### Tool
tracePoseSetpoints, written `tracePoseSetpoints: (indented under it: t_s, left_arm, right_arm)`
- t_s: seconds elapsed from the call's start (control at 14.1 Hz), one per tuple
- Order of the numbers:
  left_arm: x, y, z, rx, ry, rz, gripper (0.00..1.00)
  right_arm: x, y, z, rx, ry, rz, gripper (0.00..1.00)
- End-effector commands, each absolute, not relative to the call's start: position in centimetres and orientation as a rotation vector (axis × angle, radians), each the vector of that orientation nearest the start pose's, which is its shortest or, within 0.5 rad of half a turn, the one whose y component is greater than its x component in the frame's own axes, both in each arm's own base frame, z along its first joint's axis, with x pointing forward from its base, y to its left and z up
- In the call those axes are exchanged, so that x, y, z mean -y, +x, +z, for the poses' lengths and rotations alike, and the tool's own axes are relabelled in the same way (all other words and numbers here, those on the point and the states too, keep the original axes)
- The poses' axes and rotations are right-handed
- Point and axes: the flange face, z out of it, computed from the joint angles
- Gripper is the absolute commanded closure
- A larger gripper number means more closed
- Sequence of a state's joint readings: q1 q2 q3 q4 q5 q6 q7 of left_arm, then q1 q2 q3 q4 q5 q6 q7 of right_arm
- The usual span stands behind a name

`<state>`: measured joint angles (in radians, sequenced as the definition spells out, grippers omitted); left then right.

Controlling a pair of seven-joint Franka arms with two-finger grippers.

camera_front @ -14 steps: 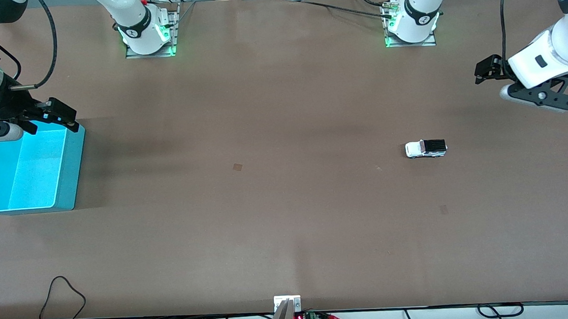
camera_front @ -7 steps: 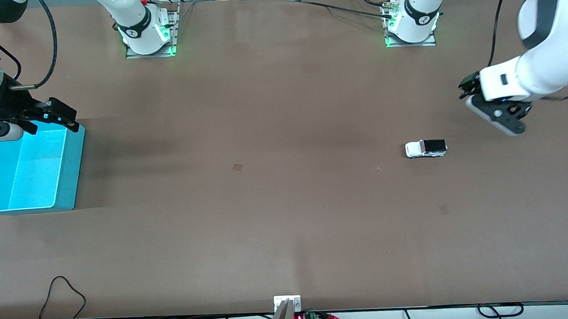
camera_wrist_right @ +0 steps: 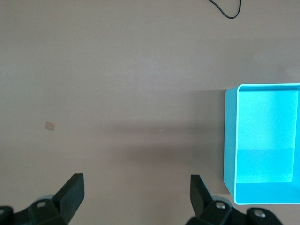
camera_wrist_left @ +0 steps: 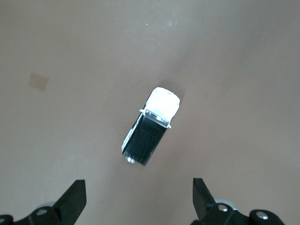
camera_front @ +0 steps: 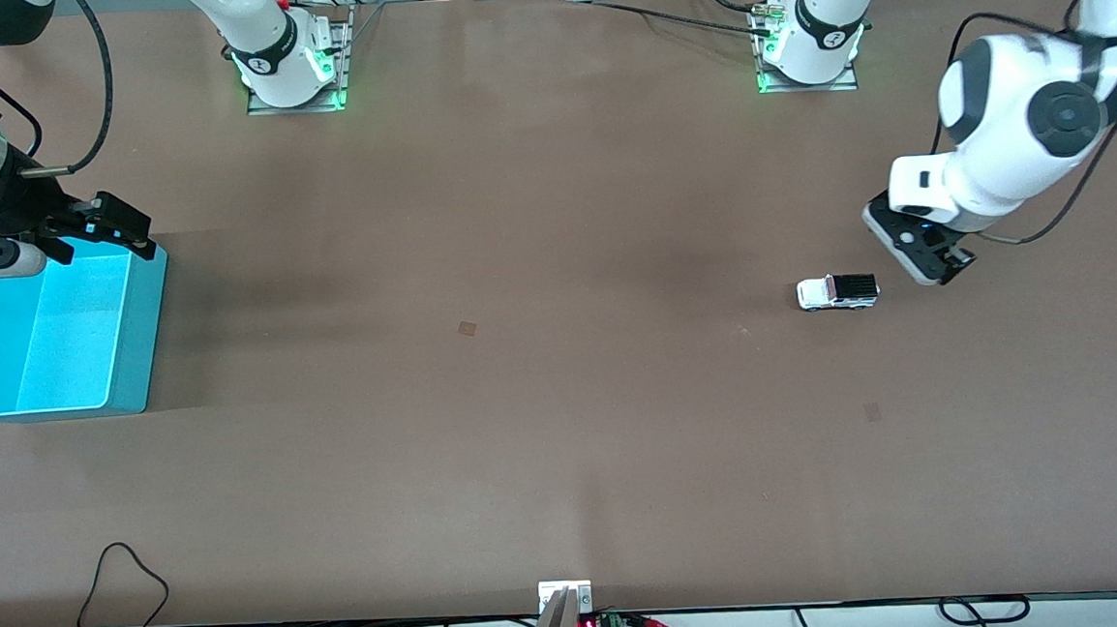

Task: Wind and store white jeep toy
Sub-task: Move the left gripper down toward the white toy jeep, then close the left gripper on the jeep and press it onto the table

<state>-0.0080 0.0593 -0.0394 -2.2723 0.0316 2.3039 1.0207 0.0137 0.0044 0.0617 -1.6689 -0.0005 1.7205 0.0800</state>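
The white jeep toy (camera_front: 837,292) stands on its wheels on the brown table, toward the left arm's end. It also shows in the left wrist view (camera_wrist_left: 151,126), just ahead of the fingers. My left gripper (camera_front: 932,263) hangs over the table right beside the jeep, on the side of the left arm's end, open and empty (camera_wrist_left: 138,199). My right gripper (camera_front: 132,233) waits over the edge of the turquoise bin (camera_front: 147,319) at the right arm's end, open and empty (camera_wrist_right: 136,194). The bin (camera_wrist_right: 229,140) has nothing in it.
Small tan patches mark the table near its middle (camera_front: 467,328) and nearer the front camera than the jeep (camera_front: 873,412). A black cable loop (camera_front: 128,572) lies near the table's front edge. The arm bases (camera_front: 809,46) stand along the top.
My left arm has swung in from the table's end and come down beside the jeep. The jeep, the bin and my right arm have not moved.
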Motion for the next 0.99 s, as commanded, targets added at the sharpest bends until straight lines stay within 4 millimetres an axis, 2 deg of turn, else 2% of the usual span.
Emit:
tracePoseSetpoints:
  t_s: [0.0, 0.07, 0.28, 0.5, 0.71, 0.78, 0.85, 0.92]
  left_arm:
    - [2.2, 52.7, 29.0, -1.803, -2.549, 0.027, 0.0]
    - [2.2, 52.9, 27.0, -1.857, -2.522, 0.043, 0.0]
    - [2.4, 53.2, 23.1, -1.981, -2.422, 0.013, 0.0]
    - [2.8, 52.9, 20.7, -2.048, -2.362, -0.004, 0.0]
    - [2.9, 52.4, 19.7, -2.108, -2.301, -0.021, 0.0]
    - [3.0, 52.4, 19.3, -2.128, -2.284, -0.019, 0.05]
    - [2.9, 52.4, 19.1, -2.155, -2.26, -0.017, 0.22]
    - [2.9, 52.3, 19.1, -2.164, -2.252, -0.015, 0.46]
  right_arm:
    - [-4.3, 56.8, 59.3, -0.006, -3.131, -0.081, 0.0]
    - [-4.3, 56.8, 59.3, -0.01, -3.131, -0.083, 0.0]
    - [-4.2, 56.7, 59.4, -0.001, -3.13, -0.083, 0.0]
    - [-4.2, 56.7, 59.4, -0.018, -3.129, -0.083, 0.0]
    - [-4.1, 56.8, 59.3, -0.018, -3.13, -0.081, 0.0]
    - [-4.2, 56.8, 59.3, -0.016, -3.13, -0.081, 0.0]
    - [-4.2, 56.8, 59.3, -0.013, -3.13, -0.081, 0.0]
    - [-4.2, 56.8, 59.3, -0.016, -3.13, -0.081, 0.0]
